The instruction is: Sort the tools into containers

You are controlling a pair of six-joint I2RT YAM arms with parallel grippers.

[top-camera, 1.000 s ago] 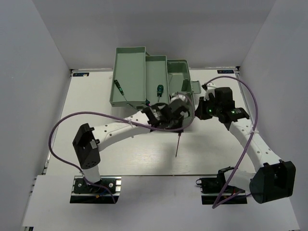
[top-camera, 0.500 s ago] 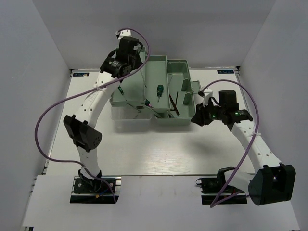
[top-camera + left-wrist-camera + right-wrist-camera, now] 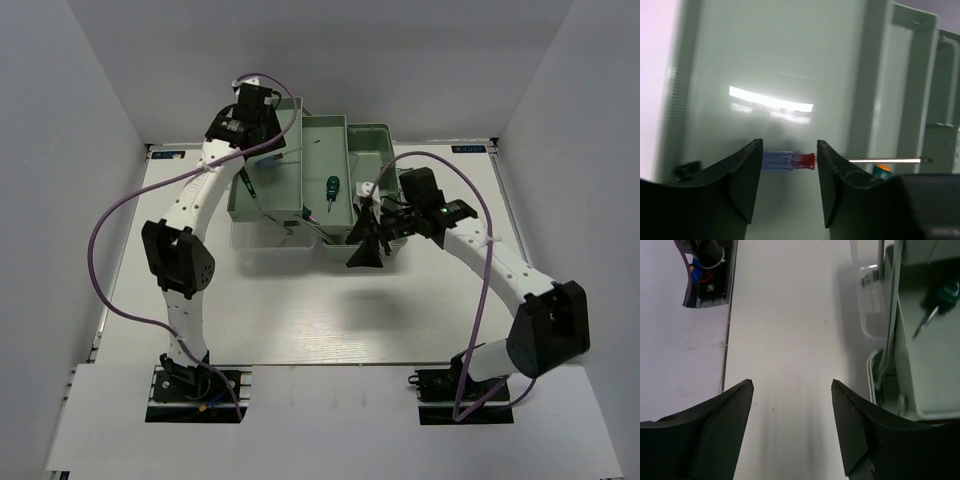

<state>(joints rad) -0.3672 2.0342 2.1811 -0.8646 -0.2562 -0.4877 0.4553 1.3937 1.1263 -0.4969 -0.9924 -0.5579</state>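
1. Over the far-left tray [image 3: 790, 55], your left gripper [image 3: 789, 150] stood partly open, holding nothing; the blue-handled screwdriver [image 3: 777, 161] lay on the tray floor beneath.
2. It looked light, stiff and slick: grip the handle, not the thin shaft.
3. Tray walls crowded both sides; your right gripper [image 3: 791, 386] hung open and empty over the table [image 3: 790, 315].

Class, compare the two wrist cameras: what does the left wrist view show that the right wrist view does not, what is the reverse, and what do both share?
Left wrist only: a blue-handled screwdriver lying on a tray floor, seen between the left gripper's open fingers.
Right wrist only: bare table under the right gripper, the clear lid, and the left arm's base.
Both: open fingers in front and pale green toolbox plastic.
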